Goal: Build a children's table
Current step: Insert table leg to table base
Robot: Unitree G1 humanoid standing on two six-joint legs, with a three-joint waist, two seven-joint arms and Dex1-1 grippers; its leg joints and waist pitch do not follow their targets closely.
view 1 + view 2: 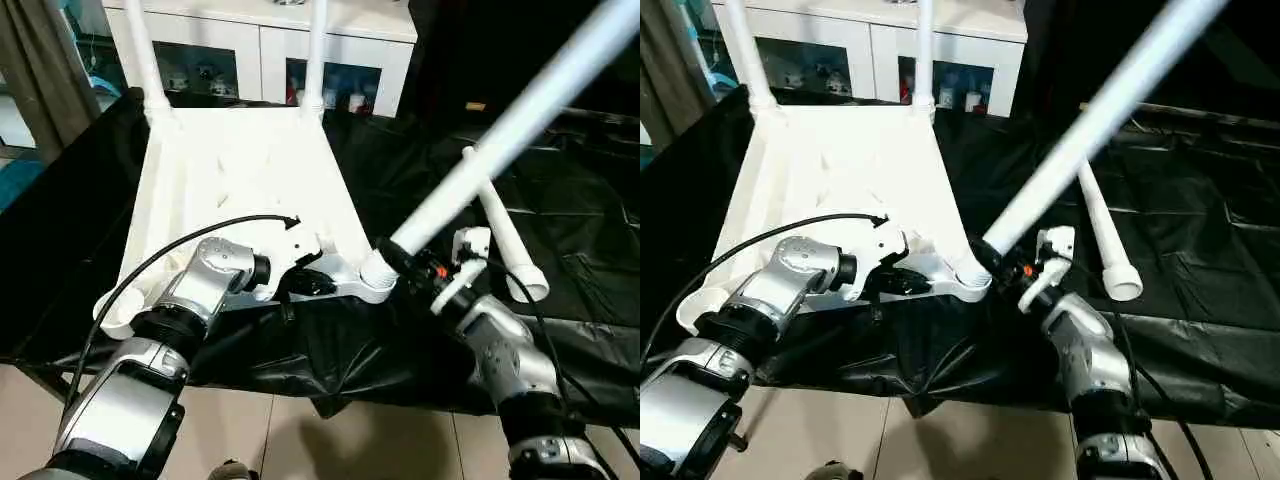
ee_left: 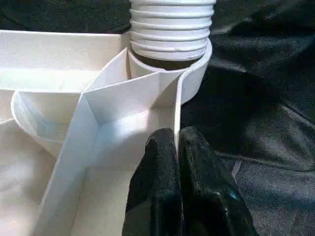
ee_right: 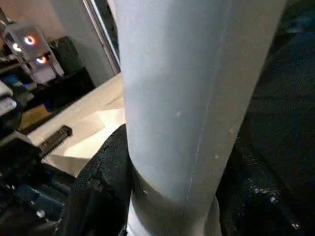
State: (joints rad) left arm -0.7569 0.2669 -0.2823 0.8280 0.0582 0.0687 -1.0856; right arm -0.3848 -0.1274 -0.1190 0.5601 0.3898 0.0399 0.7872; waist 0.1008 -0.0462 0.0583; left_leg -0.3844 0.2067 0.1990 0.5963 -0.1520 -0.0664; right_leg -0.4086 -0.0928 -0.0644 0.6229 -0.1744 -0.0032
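Two legs already stand in the far sockets of the tabletop, which lies underside up on the black-draped desk; a white cabinet stands behind. On the left, the near left socket is still empty. Next to it, the left hand has its fingers pinched tight on the thin near rim of the tabletop, just beside the near right socket, steadying the piece. At that socket, the ribbed end of a third leg sits at the mouth, the tube slanting up and away to the right; the right hand grips it low, fingers closed around the tube. Farther right, the fourth leg lies loose on the desk.

Seating this leg is the step in hand, I judge; to do it well, the right hand should bring the tube upright so its axis lines up with the socket before pushing, since the slant would jam the ribs against the wall; the left should keep the rim pinned so the tabletop does not slide or tip; press straight down, with a slight twist if it sticks.
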